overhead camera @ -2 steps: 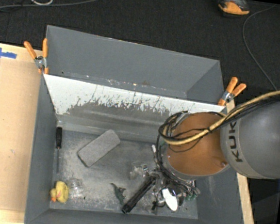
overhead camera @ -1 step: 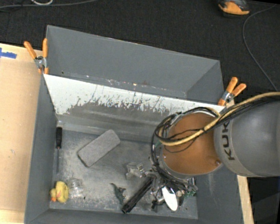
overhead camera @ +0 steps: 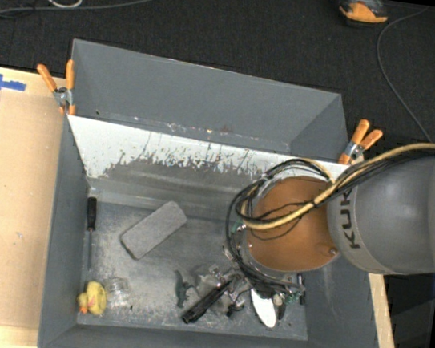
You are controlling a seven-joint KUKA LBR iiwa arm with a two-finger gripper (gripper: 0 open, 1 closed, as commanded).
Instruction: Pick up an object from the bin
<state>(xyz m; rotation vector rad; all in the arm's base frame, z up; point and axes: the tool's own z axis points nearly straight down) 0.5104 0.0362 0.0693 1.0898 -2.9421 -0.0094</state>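
My gripper (overhead camera: 275, 286) is low in the bin's front right part, mostly hidden under the arm's orange cover. Just below it lies a white oval thing (overhead camera: 264, 309), partly covered by the gripper. To the left of that, a black elongated tool (overhead camera: 206, 302) lies at a slant, touching a small heap of dark grey bits (overhead camera: 200, 278). The gripper sits right above the edge of this heap. I cannot see whether anything is held.
A grey rectangular foam block (overhead camera: 152, 229) lies in the left part of the floor, towards the back. A black-handled screwdriver (overhead camera: 91, 213) rests along the left wall. A yellow rubber duck (overhead camera: 92, 298) and a clear plastic piece (overhead camera: 116, 292) sit in the front left corner.
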